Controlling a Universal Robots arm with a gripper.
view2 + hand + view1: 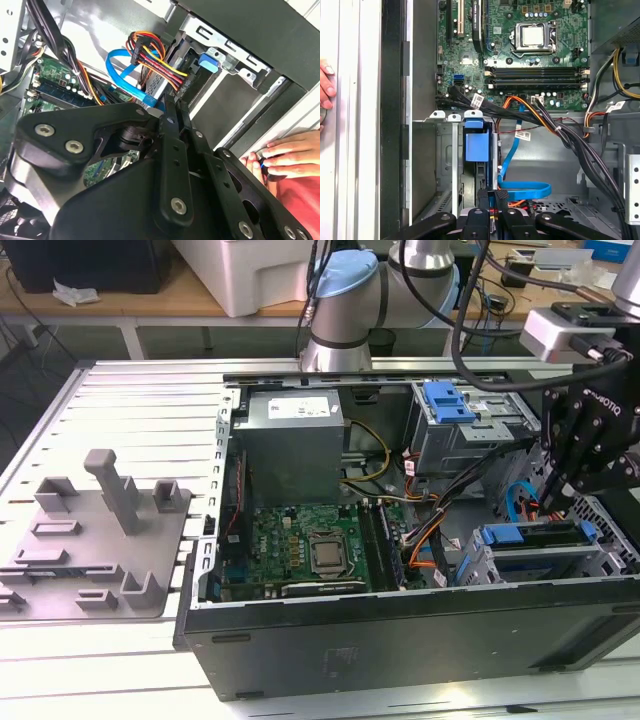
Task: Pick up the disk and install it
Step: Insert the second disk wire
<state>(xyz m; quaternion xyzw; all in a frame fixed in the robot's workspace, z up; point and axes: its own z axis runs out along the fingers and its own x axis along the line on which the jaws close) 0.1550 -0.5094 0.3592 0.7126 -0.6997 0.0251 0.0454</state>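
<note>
Install step near end: disk (535,536) seated in cage (480,570), exterior view's right. Gripper (492,197) fingers together at disk's rear edge. Next: final seating push.

One open computer case (400,640) on one slatted counter (120,400). Inside: one motherboard (290,550) with one bare processor socket (327,555); one grey power supply box (295,445); two drive cages, one with one blue latch (448,400) (520,535), the other with two. One flat blue data cable (527,190). One grey moulded fixture (95,540) beside the case. One robot arm (345,300). Two hands (285,155).
</note>
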